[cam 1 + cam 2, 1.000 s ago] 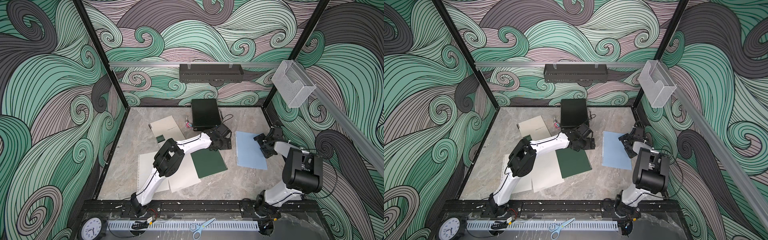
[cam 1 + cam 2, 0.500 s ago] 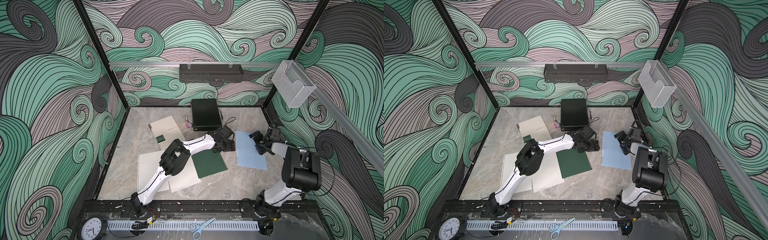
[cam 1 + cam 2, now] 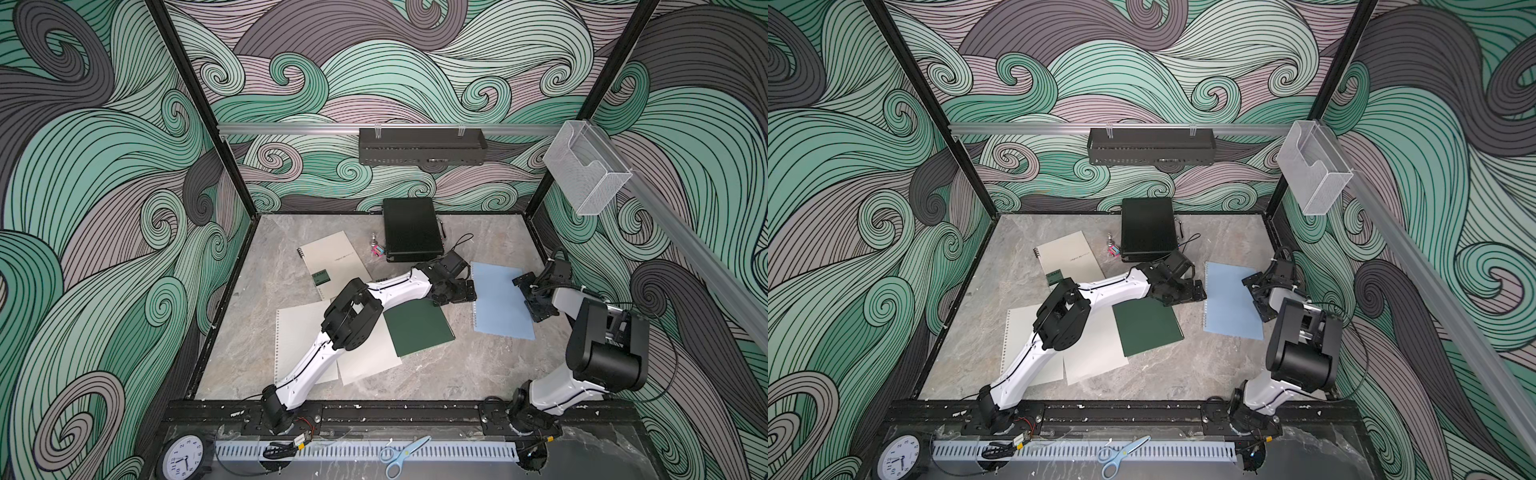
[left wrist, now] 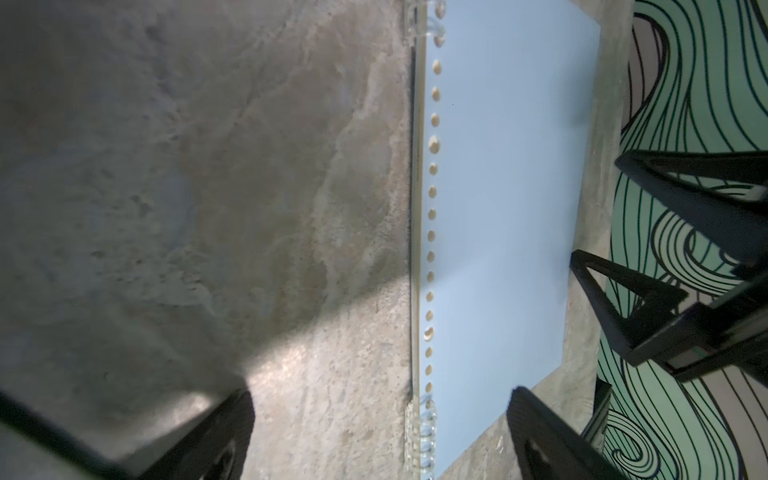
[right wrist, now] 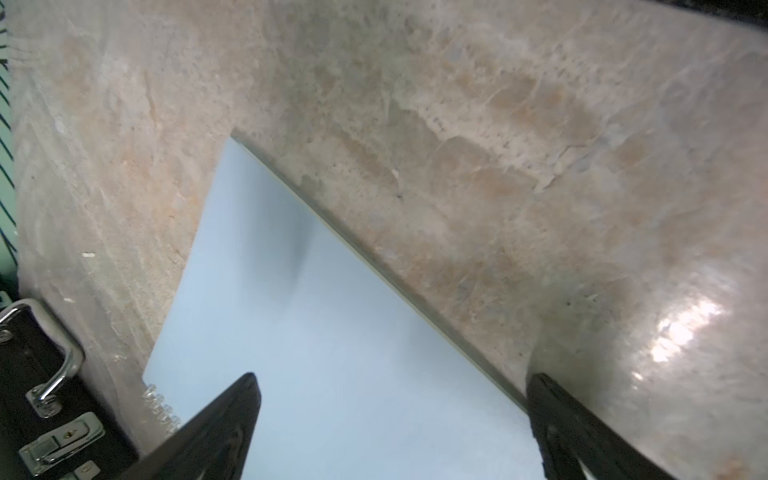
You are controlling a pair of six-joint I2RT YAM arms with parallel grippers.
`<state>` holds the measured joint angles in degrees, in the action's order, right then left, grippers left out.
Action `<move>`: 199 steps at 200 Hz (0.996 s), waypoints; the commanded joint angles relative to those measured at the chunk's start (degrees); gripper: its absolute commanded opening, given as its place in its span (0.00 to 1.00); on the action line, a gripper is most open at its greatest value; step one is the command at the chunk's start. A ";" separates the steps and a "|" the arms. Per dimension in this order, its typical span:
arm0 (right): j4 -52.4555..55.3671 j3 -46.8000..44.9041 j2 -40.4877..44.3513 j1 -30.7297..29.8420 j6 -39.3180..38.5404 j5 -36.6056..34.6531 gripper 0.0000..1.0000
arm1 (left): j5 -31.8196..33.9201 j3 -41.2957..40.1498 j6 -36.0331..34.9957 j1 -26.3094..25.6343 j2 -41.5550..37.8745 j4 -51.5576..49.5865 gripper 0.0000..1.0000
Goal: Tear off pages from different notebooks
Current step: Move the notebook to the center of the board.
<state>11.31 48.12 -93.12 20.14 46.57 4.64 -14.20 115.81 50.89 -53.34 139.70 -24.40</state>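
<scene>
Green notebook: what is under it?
The green notebook lies partly on a loose page. The rest of it lies on the table. How far the page runs beneath it is hidden, as is anything else flat under the cover.

We see two arms of one build: the left arm (image 3: 399, 289) and the right arm (image 3: 567, 301) wear glossy white shells between boxy black joint housings (image 3: 351, 318), with thin black cables (image 3: 309, 359) running along the white. The fingers (image 4: 216, 436) are matte black wedges, possibly with small screws.
</scene>
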 commanded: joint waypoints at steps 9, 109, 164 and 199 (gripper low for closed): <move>2.80 2.34 -5.84 0.07 0.98 0.12 0.99 | -2.50 1.64 0.49 -0.30 2.97 -0.90 0.95; -2.25 -3.91 -2.11 -5.54 -0.08 11.99 0.98 | -2.79 2.59 0.35 -0.29 4.10 -2.16 0.95; -2.60 -8.97 5.96 -10.40 0.64 11.53 0.98 | 1.55 -2.52 0.16 -0.31 0.09 -2.68 0.95; -2.81 -10.05 7.22 -11.15 -0.54 12.03 0.98 | 2.27 -5.71 -0.01 -0.38 -2.56 -1.50 0.95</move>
<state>4.99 39.38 -86.35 10.11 45.80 13.78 -13.52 112.62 51.03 -53.32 137.82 -23.86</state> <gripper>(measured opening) 0.983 0.947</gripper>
